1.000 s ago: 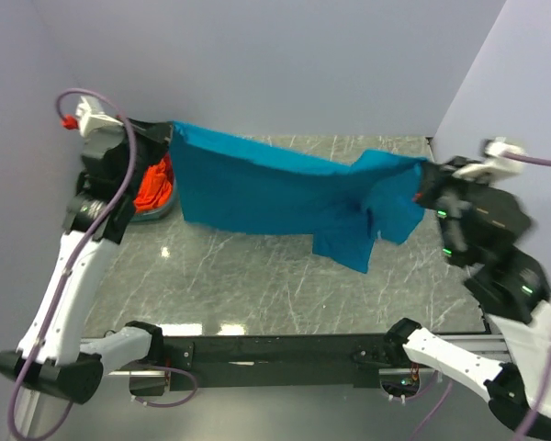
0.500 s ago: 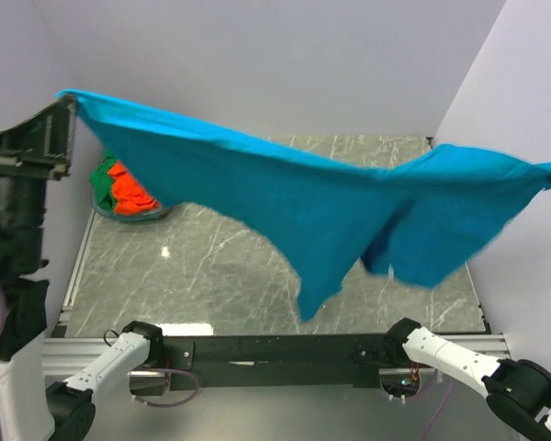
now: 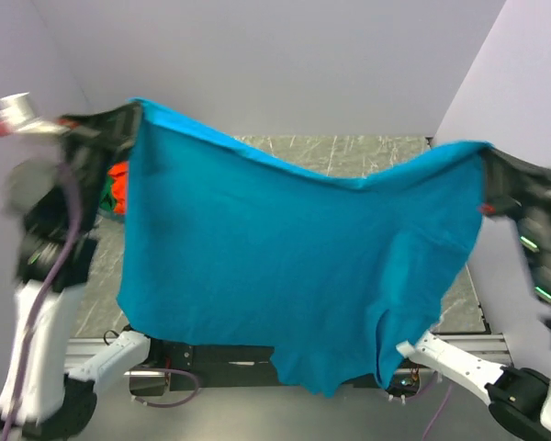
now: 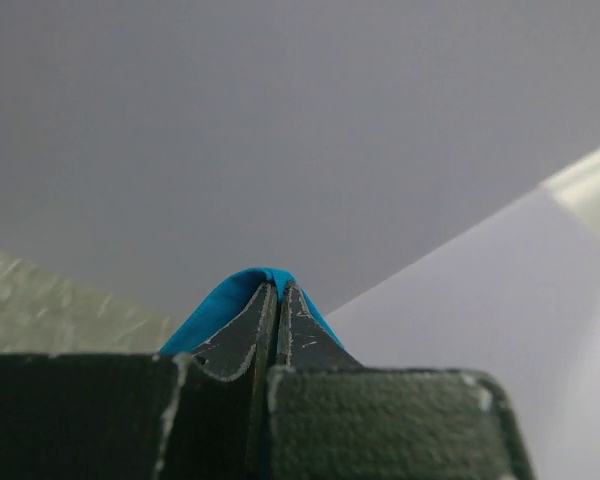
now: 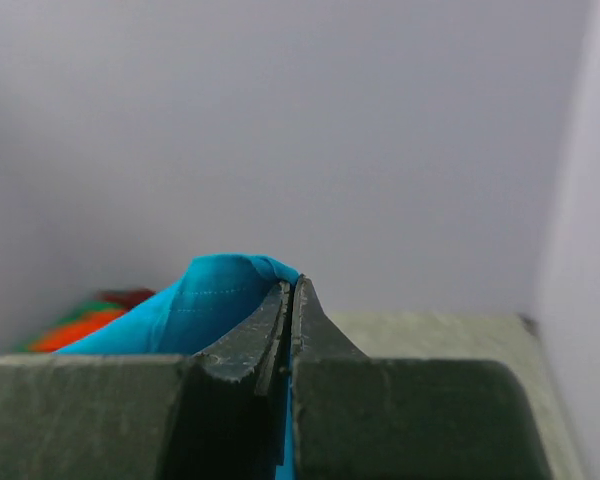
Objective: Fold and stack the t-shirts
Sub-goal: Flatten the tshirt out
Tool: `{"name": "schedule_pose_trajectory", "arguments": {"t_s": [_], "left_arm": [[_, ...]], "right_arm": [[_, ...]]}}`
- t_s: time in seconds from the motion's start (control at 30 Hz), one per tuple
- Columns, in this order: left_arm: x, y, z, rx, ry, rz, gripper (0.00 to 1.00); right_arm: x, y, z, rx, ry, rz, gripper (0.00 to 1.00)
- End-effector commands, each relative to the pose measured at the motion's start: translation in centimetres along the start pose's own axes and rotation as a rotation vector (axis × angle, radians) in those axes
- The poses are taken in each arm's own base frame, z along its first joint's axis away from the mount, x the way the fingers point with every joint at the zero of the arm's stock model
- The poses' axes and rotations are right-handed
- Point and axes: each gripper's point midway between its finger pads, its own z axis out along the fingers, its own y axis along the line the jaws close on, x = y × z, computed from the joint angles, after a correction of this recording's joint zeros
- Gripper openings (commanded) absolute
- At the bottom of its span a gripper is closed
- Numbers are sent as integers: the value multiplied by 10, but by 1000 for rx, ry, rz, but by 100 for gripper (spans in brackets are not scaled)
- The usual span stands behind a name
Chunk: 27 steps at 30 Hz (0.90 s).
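A teal-blue t-shirt (image 3: 285, 266) hangs spread like a curtain between both raised arms in the top view, hiding most of the table. My left gripper (image 3: 133, 108) is shut on its top left corner; teal cloth (image 4: 230, 295) wraps over the fingertips in the left wrist view. My right gripper (image 3: 485, 152) is shut on its top right corner; a teal fold with a stitched hem (image 5: 215, 295) shows in the right wrist view. Orange and green t-shirts (image 3: 118, 184) lie at the far left, partly hidden by the held shirt.
The grey marble table (image 3: 349, 152) shows only at the back and at the left and right edges (image 3: 459, 299). Plain walls close in the back and both sides. An orange and green blur (image 5: 75, 322) sits low left in the right wrist view.
Both arms have swung the teal t-shirt up and toward the camera; it has opened from a stretched band into a wide hanging sheet. The left gripper moved left, the right gripper right.
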Motion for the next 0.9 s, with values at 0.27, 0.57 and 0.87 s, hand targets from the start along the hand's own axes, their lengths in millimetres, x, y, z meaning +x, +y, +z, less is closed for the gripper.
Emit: {"name": "schedule_pose_trajectory", "arguments": {"t_s": [0.27,0.57,0.87], "left_arm": [[223,291,143,-601,357,74,1],[330,431,204,-734,484,147,1],[344,471,214,-729,503,119,1]], "right_arm": [[258,-91,183,367,505,-386,0],[437,-137,274,306,852,-438,0],[496,-144,282,281,937,-427,0]]}}
